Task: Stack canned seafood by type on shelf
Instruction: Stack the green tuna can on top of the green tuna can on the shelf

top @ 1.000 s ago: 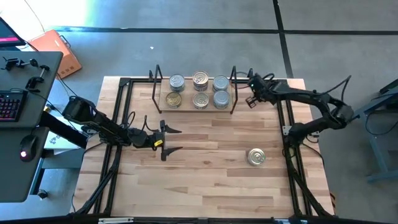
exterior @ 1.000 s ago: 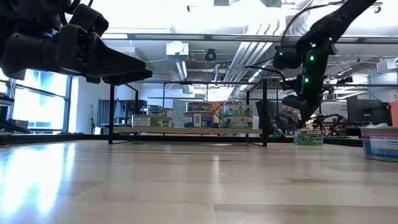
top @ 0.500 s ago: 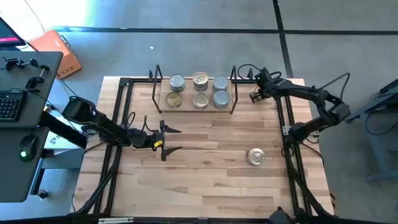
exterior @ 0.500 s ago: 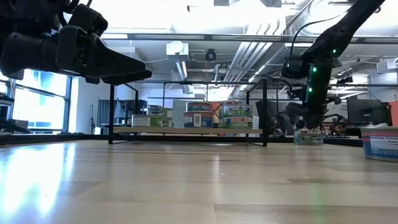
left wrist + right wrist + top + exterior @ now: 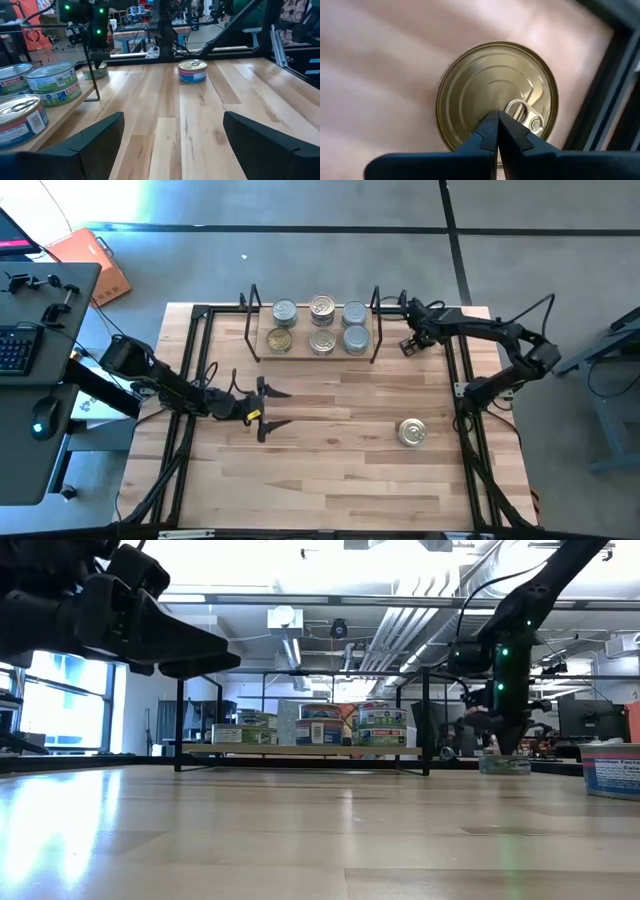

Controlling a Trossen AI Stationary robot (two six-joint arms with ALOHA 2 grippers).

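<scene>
My right gripper (image 5: 497, 125) hangs pressed together, gripping nothing, directly above a gold-topped tin (image 5: 497, 95) lying flat just outside the shelf (image 5: 262, 348), its axis upright, pull tab just past my fingertips. My left gripper (image 5: 277, 407), spread wide, sits far off. Half a second back I was slightly farther out; I've come inward and lower.

From above, the right pincer (image 5: 408, 340) hides the gold-topped tin (image 5: 497, 95) beneath it.
</scene>
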